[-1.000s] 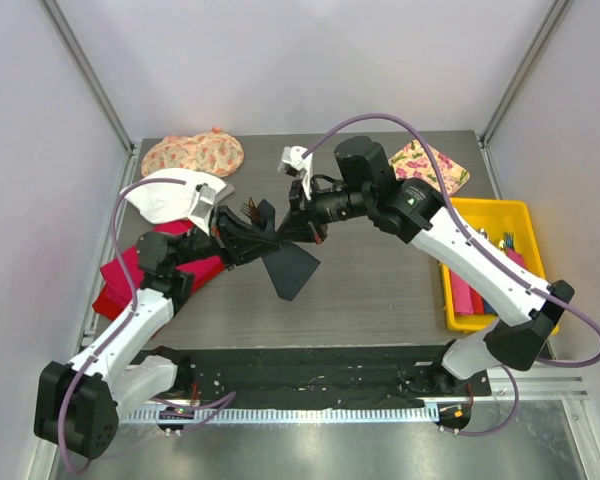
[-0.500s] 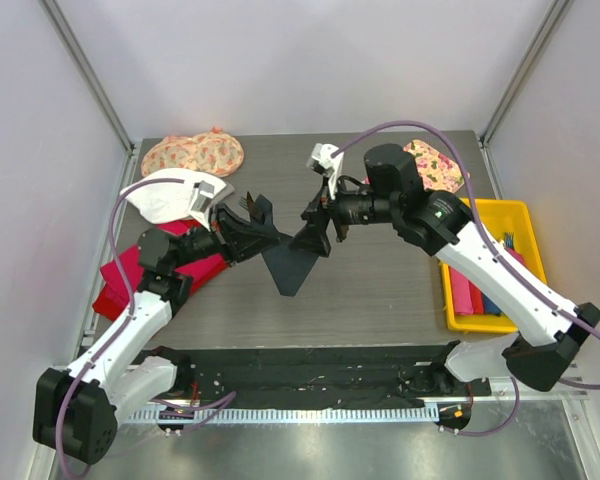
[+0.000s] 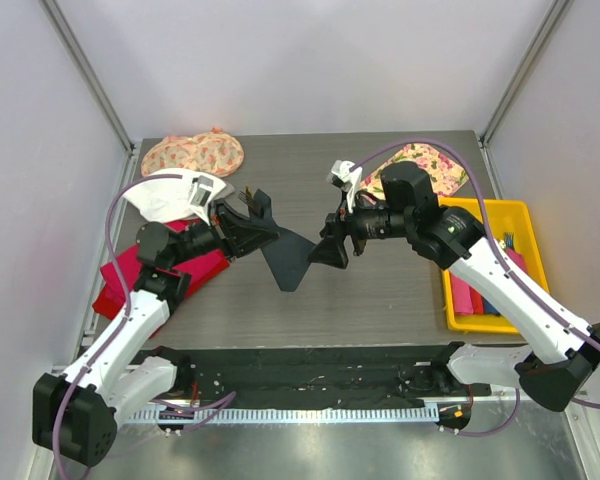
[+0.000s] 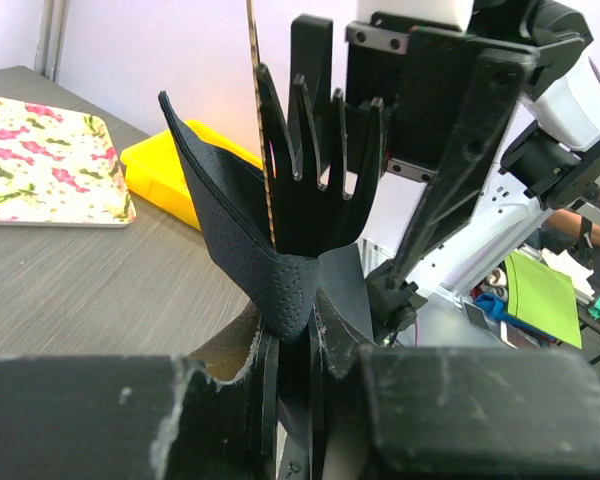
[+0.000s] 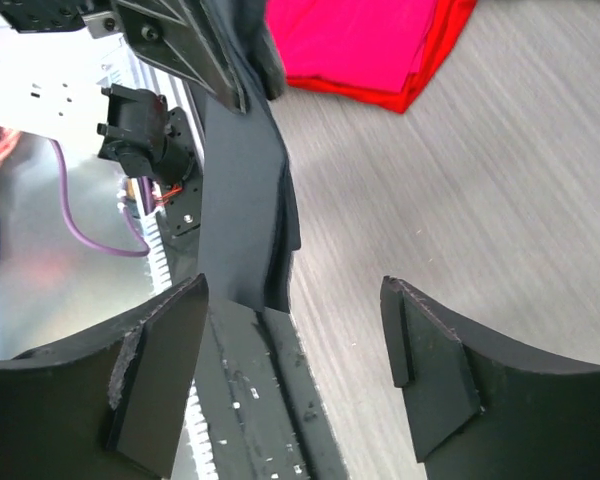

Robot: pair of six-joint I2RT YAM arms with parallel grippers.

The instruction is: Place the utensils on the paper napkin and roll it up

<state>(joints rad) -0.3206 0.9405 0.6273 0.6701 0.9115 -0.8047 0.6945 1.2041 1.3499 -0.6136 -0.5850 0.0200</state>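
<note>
Dark, crumpled paper napkin [image 3: 288,262] was wrapped cone-like round the utensils [image 4: 315,170] over the worktop's [image 3: 380,300] middle, pinched in the near-closed left gripper [image 3: 248,228], fork tines clear in left wrist view, while the right gripper [image 3: 332,250] gaped empty just beside it.

1. Robot lab/test cell, prob. not a home: grey table [image 3: 400,290] boxed by plain white panels [image 3: 310,60] w/ metal frame posts [image 3: 90,72] at its back corners.
2. Two arms [image 3: 500,280] bolted to metal base plate [image 3: 330,450] at table's near edge.
3. Past table's right side: blurry desk clutter, maybe someone's forearm [image 4: 580,235].
</note>
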